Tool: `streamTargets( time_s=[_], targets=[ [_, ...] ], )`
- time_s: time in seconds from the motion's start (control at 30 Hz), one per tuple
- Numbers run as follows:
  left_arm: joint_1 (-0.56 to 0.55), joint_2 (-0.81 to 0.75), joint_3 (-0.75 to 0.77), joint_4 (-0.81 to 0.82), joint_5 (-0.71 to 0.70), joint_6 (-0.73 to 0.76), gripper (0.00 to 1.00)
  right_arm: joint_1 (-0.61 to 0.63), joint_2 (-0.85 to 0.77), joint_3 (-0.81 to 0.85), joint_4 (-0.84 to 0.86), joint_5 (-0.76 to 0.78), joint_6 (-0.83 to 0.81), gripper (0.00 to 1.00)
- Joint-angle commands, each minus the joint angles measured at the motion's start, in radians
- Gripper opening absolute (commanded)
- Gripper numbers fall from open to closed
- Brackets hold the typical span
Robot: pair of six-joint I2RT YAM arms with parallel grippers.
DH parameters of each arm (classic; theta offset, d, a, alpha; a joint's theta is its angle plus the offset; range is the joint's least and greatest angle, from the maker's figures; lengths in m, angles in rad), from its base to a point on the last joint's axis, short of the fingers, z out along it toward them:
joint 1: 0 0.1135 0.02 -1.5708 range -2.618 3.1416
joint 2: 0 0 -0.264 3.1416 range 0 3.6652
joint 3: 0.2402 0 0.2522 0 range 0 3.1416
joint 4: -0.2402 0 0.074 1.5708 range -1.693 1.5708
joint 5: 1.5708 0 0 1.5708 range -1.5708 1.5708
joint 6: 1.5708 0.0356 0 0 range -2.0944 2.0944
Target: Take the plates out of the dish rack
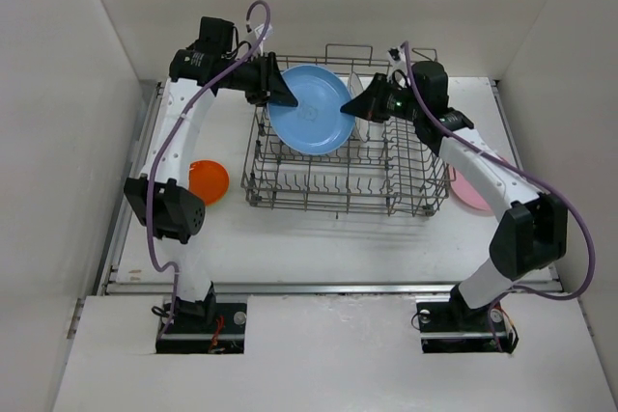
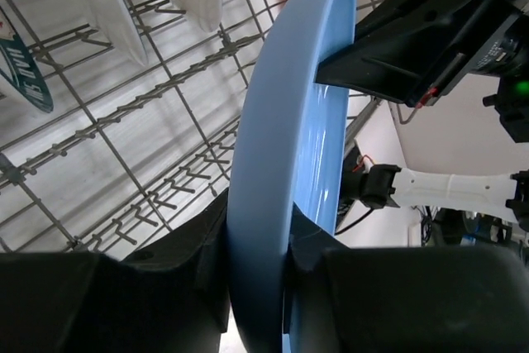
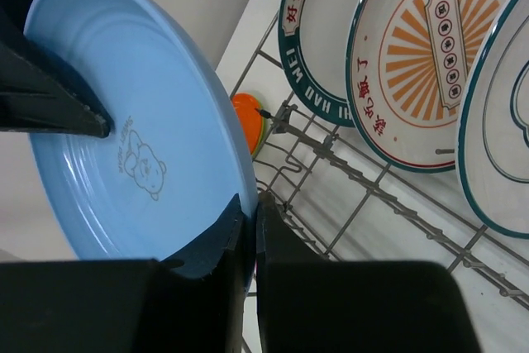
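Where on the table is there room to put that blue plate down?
The bare strip of table in front of the dish rack, toward the near edge, is widest. The orange plate takes the left side, the pink plate the right. The rack's back is crowded with white plates.

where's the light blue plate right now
In the top view the light blue plate is over the rear left of the dish rack, gripped at its left rim by the left jaws and at its right rim by the right jaws.
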Motion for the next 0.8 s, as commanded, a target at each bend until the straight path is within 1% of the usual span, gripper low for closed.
streamTargets(
  time_s=[0.0,0.03,0.07,0.1,0.13,0.17,0.2,0.23,0.33,0.37,0.4,0.57,0.6,0.63,0.77],
  targets=[
    [0.014,0.009,0.060,-0.042,-0.039,0.005,0.23,0.003,-0.033,0.033,0.066,-0.016,0.008,0.00],
    [0.014,0.009,0.069,-0.054,-0.087,0.019,0.27,0.003,-0.043,0.033,0.066,-0.002,0.023,0.00],
    [0.014,0.009,0.082,-0.064,-0.105,0.031,0.29,0.003,-0.052,0.033,0.066,0.012,0.036,0.00],
    [0.014,0.009,0.082,-0.079,-0.121,0.031,0.35,0.003,-0.061,0.033,0.066,0.021,0.036,0.00],
    [0.014,0.009,0.092,-0.079,-0.136,0.043,0.36,0.003,-0.075,0.033,0.066,0.030,0.036,0.00],
    [0.014,0.009,0.093,-0.088,-0.159,0.044,0.40,0.003,-0.075,0.033,0.066,0.030,0.036,0.00],
    [0.014,0.009,0.093,-0.088,-0.168,0.053,0.45,0.003,-0.084,0.033,0.066,0.041,0.045,0.00],
    [0.014,0.009,0.093,-0.088,-0.178,0.053,0.63,0.003,-0.093,0.033,0.066,0.041,0.045,0.00],
    [0.014,0.009,0.112,-0.098,-0.208,0.065,0.84,-0.006,-0.102,0.033,0.038,0.073,0.045,0.00],
    [0.014,0.009,0.122,-0.110,-0.237,0.065,0.95,-0.006,-0.103,0.033,0.014,0.073,0.045,0.00],
    [0.014,-0.002,0.122,-0.110,-0.251,0.065,1.00,-0.006,-0.103,0.033,0.014,0.090,0.045,0.00],
    [0.014,-0.025,0.143,-0.131,-0.358,0.083,1.00,-0.016,-0.112,0.033,-0.022,0.171,0.045,0.00],
    [0.014,-0.025,0.166,-0.131,-0.375,0.096,1.00,-0.016,-0.122,0.033,-0.038,0.191,0.045,0.00],
    [0.014,-0.034,0.175,-0.140,-0.418,0.096,1.00,-0.016,-0.123,0.033,-0.049,0.212,0.045,0.00],
    [0.014,-0.060,0.198,-0.150,-0.513,0.114,1.00,-0.037,-0.142,0.042,-0.143,0.315,0.045,0.00]
  ],
)
